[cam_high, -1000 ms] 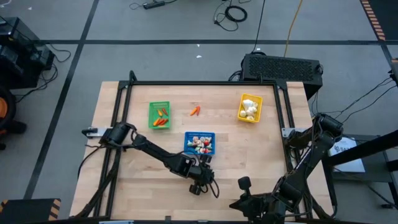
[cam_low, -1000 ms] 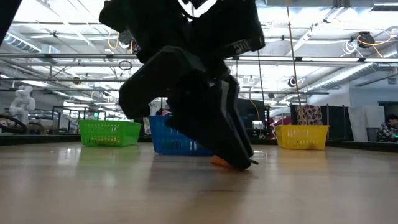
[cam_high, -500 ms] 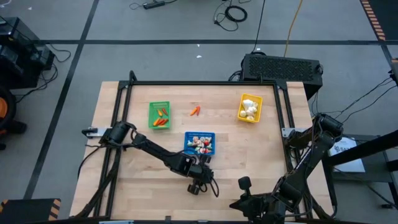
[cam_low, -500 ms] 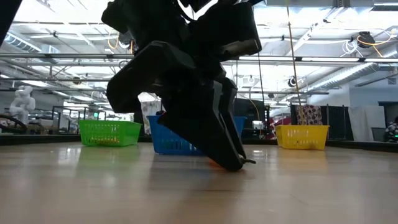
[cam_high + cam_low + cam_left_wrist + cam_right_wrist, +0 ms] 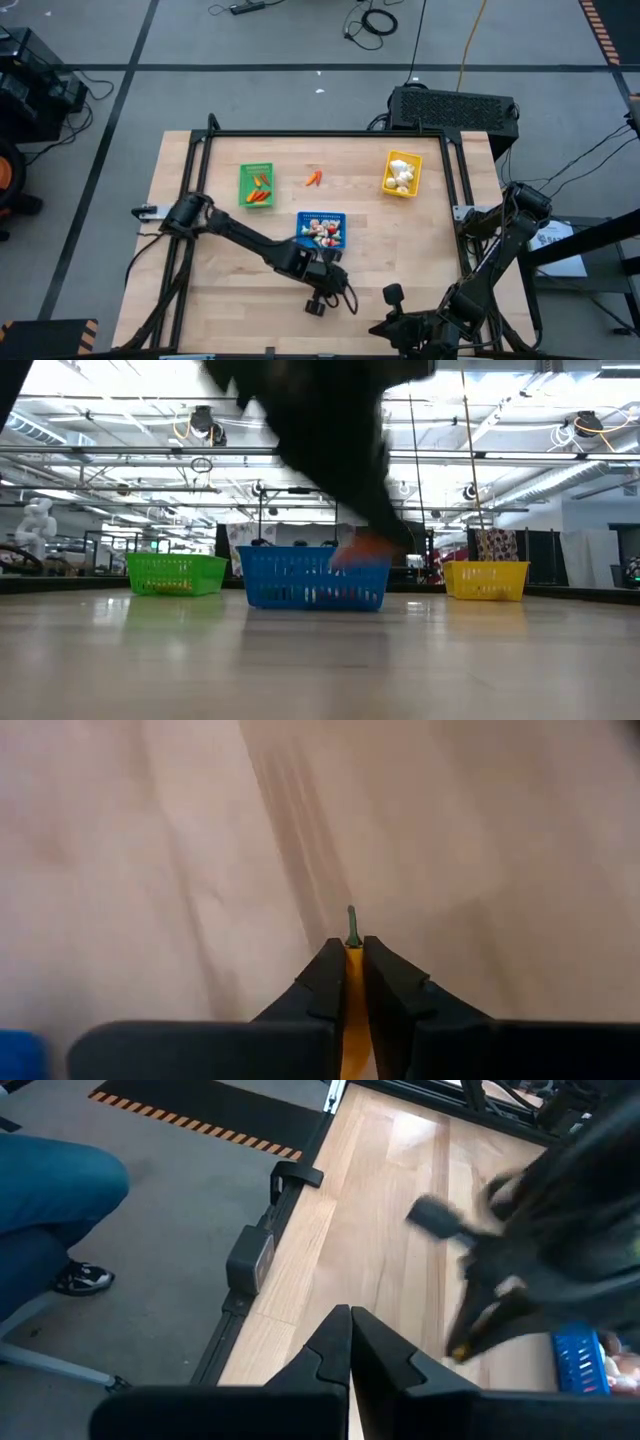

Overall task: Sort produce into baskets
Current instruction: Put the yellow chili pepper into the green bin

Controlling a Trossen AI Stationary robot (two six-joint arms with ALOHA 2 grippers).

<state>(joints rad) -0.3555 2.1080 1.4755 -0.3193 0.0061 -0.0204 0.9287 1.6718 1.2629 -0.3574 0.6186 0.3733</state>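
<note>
Near the front middle of the wooden table (image 5: 230,290), the left gripper (image 5: 349,982) was clenched on a slim orange chili pepper (image 5: 350,1000), whose small green stem poked out past the fingertips in the left wrist view. From above, that gripper (image 5: 318,300) hung just in front of the blue basket (image 5: 321,231), lifted clear of the tabletop in the low view, where an orange blur showed beneath the dark arm in front of the blue basket (image 5: 312,579).

3 baskets stood on the table. The green basket (image 5: 256,185) sat toward the back left with orange and red chili peppers inside. The yellow basket (image 5: 402,174) sat toward the back right, holding white garlic-like bulbs. The blue basket lay between them and nearer the front, filled with small red and white bits. 1 loose orange piece (image 5: 314,179) rested on the bare wood between the green and yellow baskets.

The right gripper (image 5: 349,1330) waited at the table's front right edge, its fingers pressed together on nothing. A person's leg in blue trousers (image 5: 55,1190) showed beside the table in the right wrist view.
</note>
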